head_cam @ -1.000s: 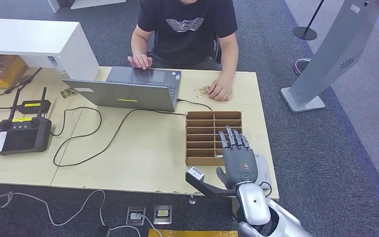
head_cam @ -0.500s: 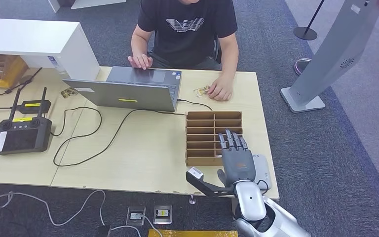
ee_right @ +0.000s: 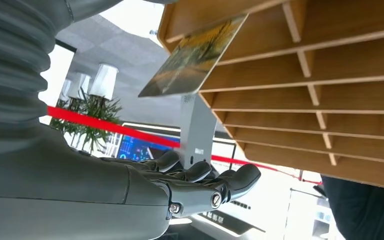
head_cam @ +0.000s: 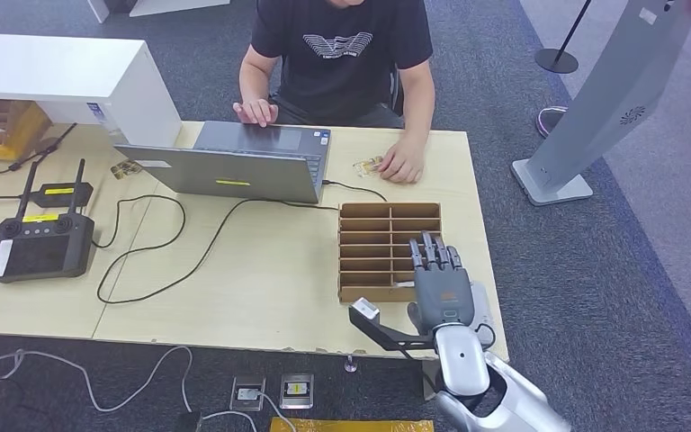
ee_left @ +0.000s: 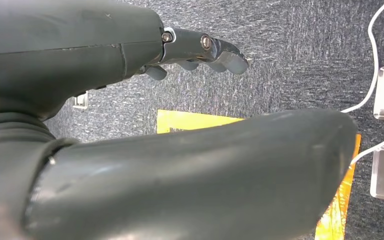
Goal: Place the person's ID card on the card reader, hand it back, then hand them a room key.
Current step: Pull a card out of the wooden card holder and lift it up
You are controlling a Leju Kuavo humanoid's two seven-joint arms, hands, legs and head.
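My right hand [head_cam: 441, 288] hovers flat, fingers straight and apart, over the near right corner of the wooden slotted rack [head_cam: 373, 236], holding nothing. In the right wrist view its fingers [ee_right: 207, 182] reach out beside the rack [ee_right: 330, 95], where a picture-printed card [ee_right: 195, 57] sticks out of a slot. A white card reader [head_cam: 480, 306] lies partly hidden under that hand. Across the table, the person's hand [head_cam: 403, 166] rests beside a small card [head_cam: 368, 166]. My left hand [ee_left: 130, 100] hangs over the carpet, fingers extended, with nothing in it.
An open laptop [head_cam: 234, 162] sits before the person, its cable trailing over the table [head_cam: 261, 279]. A black remote controller [head_cam: 40, 245] lies at the left and a white box [head_cam: 63, 76] at the back left. A grey kiosk stand [head_cam: 594, 99] is on the right.
My right hand has drifted slightly to the right and toward the table's near edge, staying flat over the rack's corner. The person and the small card have not moved.
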